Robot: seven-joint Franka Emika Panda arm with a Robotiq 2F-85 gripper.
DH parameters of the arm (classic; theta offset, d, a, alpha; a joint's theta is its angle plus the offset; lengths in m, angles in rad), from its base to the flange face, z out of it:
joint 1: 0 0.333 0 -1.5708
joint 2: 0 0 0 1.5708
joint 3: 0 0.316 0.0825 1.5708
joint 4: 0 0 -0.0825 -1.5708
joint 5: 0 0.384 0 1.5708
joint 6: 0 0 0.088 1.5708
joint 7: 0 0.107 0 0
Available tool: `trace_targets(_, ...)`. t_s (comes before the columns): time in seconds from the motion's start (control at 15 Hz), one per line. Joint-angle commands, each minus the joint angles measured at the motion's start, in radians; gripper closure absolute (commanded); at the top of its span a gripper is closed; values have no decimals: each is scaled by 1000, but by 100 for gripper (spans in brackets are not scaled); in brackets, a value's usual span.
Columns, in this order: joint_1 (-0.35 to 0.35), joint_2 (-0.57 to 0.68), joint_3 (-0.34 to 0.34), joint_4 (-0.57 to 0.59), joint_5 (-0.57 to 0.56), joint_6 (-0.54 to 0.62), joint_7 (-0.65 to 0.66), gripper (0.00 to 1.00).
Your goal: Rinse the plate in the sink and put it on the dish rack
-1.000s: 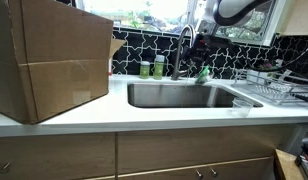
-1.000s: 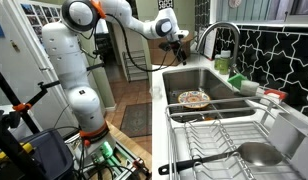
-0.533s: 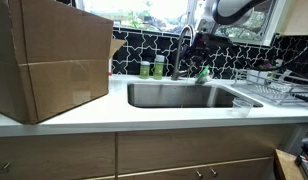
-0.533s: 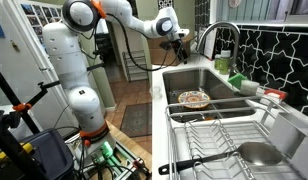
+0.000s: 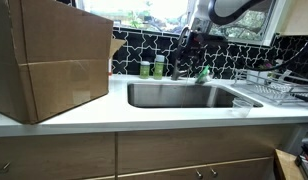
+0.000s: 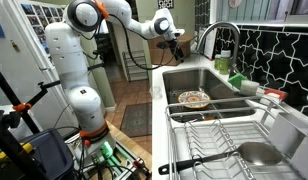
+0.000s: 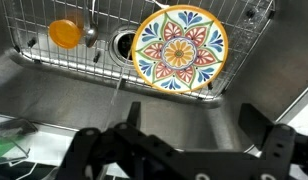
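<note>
A round plate with a colourful flower pattern lies on a wire grid in the bottom of the sink in the wrist view. It also shows in an exterior view. My gripper hangs open and empty high above the sink, apart from the plate. It shows in both exterior views. The wire dish rack stands on the counter next to the sink and also shows in an exterior view.
A curved faucet rises behind the sink. An orange object and the drain lie near the plate. A large spoon sits in the rack. A big cardboard box stands on the counter. Green bottles stand by the faucet.
The gripper has shifted slightly sideways above the sink, still open. The plate has not moved.
</note>
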Motion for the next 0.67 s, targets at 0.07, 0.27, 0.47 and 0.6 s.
trace_targets(0.07,128,142,46,160,-242,-202,259,0)
trace_targets(0.27,207,251,55,265,-343,-369,347,0)
trace_targets(0.47,246,348,32,335,-419,-448,358,0)
trace_targets(0.6,251,408,14,358,-502,-387,353,0)
